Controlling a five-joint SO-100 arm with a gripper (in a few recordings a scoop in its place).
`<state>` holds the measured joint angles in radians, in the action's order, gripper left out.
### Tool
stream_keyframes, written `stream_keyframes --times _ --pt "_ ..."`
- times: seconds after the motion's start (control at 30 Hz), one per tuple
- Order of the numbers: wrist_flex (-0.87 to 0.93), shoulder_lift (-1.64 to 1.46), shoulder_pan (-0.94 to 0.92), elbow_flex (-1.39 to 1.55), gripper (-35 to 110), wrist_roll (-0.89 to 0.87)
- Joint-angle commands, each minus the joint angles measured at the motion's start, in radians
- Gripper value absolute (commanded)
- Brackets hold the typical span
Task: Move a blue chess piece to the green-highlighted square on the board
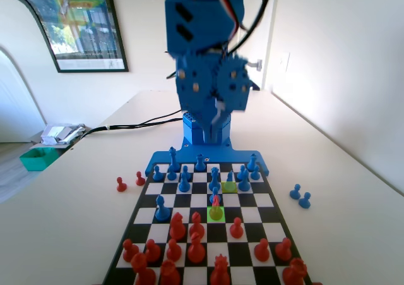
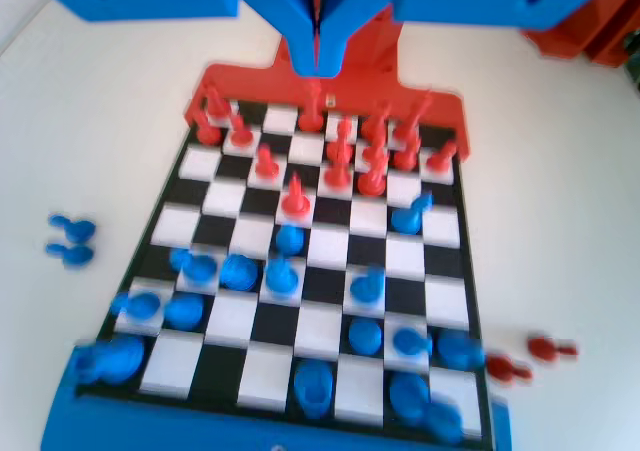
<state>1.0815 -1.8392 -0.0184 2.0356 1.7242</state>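
Fixed view: the blue arm (image 1: 205, 51) is cut off by the top edge, and motion blur hides its pincer (image 1: 221, 111). The board (image 1: 273, 200) runs off the bottom edge. Wrist view: the blue pieces (image 2: 240, 271) are blurred into soft blobs.

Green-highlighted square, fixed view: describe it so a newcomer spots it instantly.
Start at the board, about midway along its length and just right of centre. The green-highlighted square is bright saturated green, with a red piece on it. The other tinted square, nearer the blue arm, is a duller yellow-green.
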Motion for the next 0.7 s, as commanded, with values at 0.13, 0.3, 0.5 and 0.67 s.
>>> stream_keyframes --times 0.13,0.3,0.5,0.67 --pt "-0.058 0.184 -0.017 -0.06 4 0.021" --pt "-0.104 0.29 -0.012 -0.075 6 0.034" --pt "-0.101 0.344 -0.009 -0.117 10 0.058" --pt "-0.098 0.342 -0.005 -0.138 11 0.069"
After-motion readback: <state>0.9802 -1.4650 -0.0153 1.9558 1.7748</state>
